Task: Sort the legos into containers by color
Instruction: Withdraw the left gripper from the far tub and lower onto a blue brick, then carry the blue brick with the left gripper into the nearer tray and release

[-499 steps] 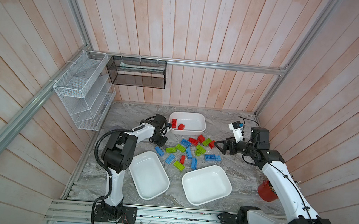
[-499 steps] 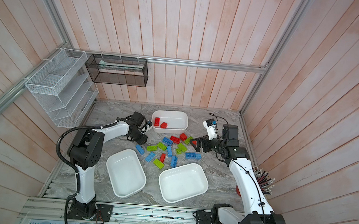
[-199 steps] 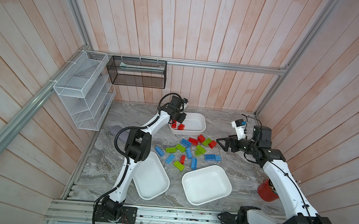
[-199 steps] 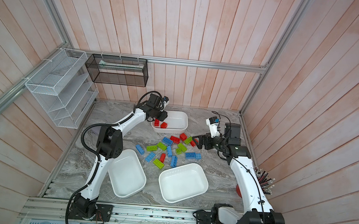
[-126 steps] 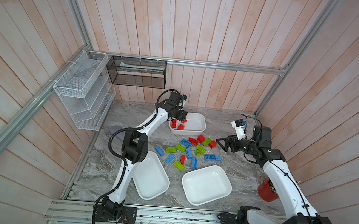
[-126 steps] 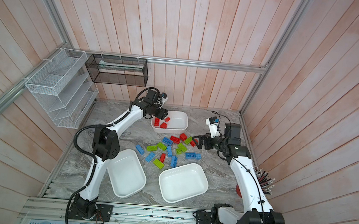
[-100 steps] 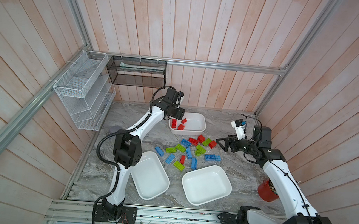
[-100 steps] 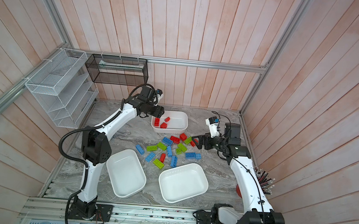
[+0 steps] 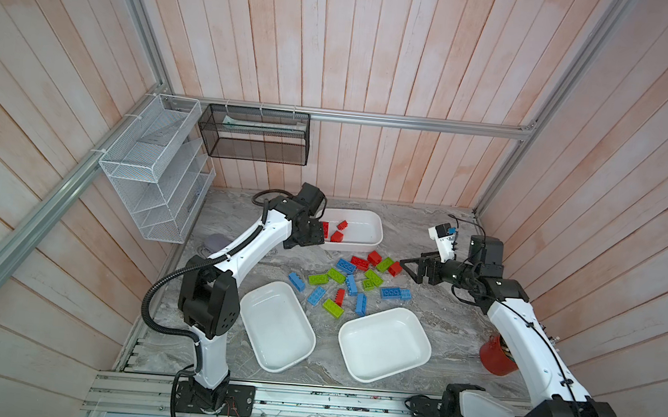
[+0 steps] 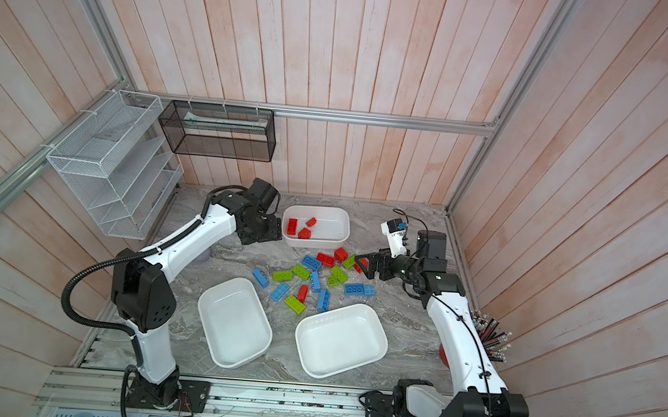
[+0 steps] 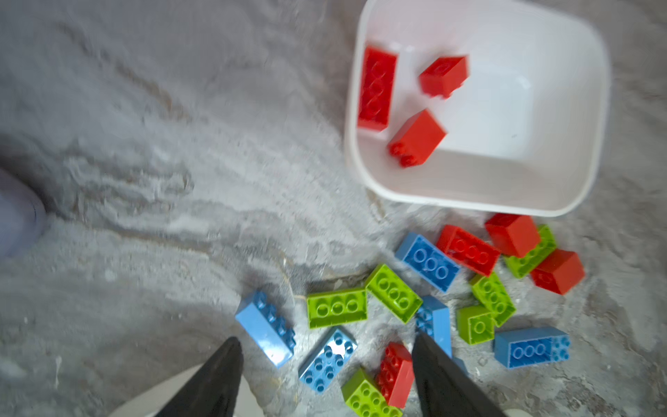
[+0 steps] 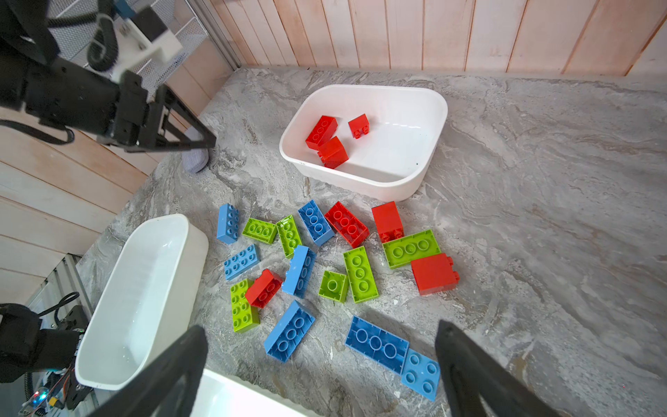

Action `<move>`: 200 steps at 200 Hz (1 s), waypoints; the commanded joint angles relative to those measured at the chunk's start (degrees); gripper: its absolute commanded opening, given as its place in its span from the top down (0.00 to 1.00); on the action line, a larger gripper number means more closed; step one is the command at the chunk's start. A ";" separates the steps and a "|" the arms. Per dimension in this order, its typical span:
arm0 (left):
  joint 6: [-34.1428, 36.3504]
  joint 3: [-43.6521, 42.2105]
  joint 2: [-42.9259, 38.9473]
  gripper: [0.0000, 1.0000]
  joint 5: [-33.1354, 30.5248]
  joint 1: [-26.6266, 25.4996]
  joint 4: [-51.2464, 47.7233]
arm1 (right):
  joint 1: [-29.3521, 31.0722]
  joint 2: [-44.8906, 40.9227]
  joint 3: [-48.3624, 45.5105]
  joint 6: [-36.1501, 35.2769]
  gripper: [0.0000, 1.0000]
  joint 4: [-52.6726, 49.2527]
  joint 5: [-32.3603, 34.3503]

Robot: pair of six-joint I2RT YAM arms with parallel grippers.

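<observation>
Left end effector (image 11: 325, 339): jaws apart, nothing between, hanging just beside one end of the far tub (image 12: 379, 187). Right end effector (image 9: 409, 270): spread wide, empty, near the right edge of the pile.

Far tub holding three red bricks (image 12: 321, 131), nothing else. Two near tubs (image 9: 277, 329) bare. Other legos (image 12: 299, 270) loose on the bench (image 12: 541, 216), between the far tub and the near tubs: four red, the rest blue and lime green.

Likely step in hand: fetching the next red for the far tub.

Notes for doing it well:
- Take the oblong red brick (image 12: 346, 224) first; close to the far tub, short carry. Lying close against a blue brick (image 12: 315, 222) along one long side, contact likely. Close across the short ends or nudge clear first, else risk of lifting both.
- Leave the square red brick (image 12: 435, 274) to the right end effector, near it. On its side, studs outward; grip the flat faces.
- Small red brick (image 12: 263, 287) propped on a green brick (image 12: 243, 307): tilted, prone to slipping. Come straight down, pinch the long sides.
- Avoid two arms over the far tub at once.
- Release low inside the rim to prevent bounce-out.
</observation>
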 commanded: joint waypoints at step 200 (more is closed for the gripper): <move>-24.52 -13.34 9.94 0.47 -2.64 -2.18 5.64 | -0.03 -1.95 -1.59 -1.15 0.02 -1.66 0.21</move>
